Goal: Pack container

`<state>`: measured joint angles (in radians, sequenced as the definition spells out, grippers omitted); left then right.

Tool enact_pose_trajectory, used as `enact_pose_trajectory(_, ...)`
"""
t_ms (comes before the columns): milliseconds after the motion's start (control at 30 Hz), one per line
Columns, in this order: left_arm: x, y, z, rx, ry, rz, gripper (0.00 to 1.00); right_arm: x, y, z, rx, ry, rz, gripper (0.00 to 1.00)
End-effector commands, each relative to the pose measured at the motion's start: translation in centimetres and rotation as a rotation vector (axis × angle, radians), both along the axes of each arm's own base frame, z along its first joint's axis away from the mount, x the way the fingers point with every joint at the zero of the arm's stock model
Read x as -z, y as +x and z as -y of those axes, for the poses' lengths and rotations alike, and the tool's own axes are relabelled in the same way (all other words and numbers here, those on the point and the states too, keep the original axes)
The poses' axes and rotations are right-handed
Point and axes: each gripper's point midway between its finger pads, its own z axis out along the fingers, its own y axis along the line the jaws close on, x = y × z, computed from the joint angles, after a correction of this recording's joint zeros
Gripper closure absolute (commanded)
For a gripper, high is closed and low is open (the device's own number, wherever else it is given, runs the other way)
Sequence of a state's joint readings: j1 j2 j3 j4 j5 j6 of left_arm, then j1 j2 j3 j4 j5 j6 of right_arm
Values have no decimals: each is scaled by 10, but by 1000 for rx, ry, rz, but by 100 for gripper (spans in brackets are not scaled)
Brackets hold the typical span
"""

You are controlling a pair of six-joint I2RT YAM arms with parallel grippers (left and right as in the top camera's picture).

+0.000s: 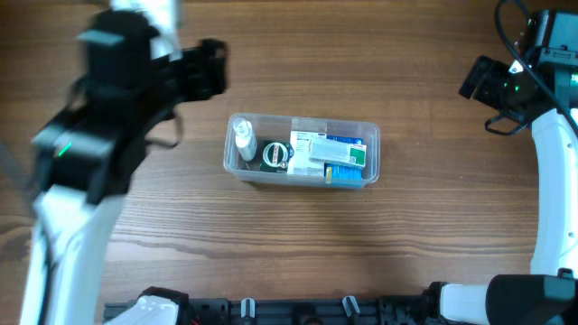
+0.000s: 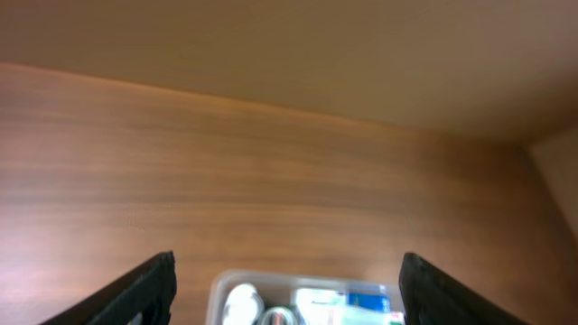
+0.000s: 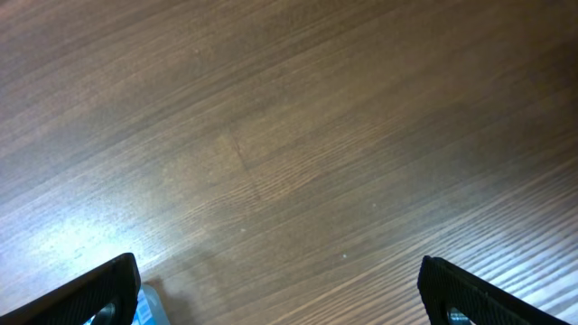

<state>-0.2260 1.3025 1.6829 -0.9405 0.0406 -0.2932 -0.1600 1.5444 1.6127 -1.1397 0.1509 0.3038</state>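
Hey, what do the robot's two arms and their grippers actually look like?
Both arms have white tubular links and black boxy joint housings, each with a small green light. The left arm looks blurred; the right arm carries looping black cables near its wrist. The left gripper and right gripper have plain black, wedge-shaped fingers, no markings visible.

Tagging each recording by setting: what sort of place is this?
Probably a robotics lab bench, not a home: a wood-grain table, a left arm and right arm at it, and one clear container of small boxes.
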Motion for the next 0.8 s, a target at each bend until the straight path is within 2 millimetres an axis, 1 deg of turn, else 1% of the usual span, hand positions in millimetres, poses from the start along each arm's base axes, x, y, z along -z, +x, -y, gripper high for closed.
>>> enact_pose_trajectory(0,-12,-26,-57,-123,61,18,15,-6,1,2,-9,-15,13,0)
enact_pose_trajectory(33,-11,-33,-69,-150,78,6,7,-6,1,2,-9,-15,13,0)
enact_pose_trajectory(67,-10,-41,-81,-187,81,-9,0,-6,1,2,-9,-15,13,0)
enact_pose_trajectory(133,-7,-53,-97,-242,90,-33,0,-6,1,2,-9,-15,13,0)
enact_pose_trajectory(167,-5,-57,-101,-258,88,-44,0,-6,1,2,-9,-15,13,0)
enact_pose_trajectory(333,0,-60,-101,-258,90,-70,0,-6,1,2,-9,-15,13,0)
enact_pose_trajectory(767,1,-59,-101,-258,90,-73,0,-6,1,2,-9,-15,13,0)
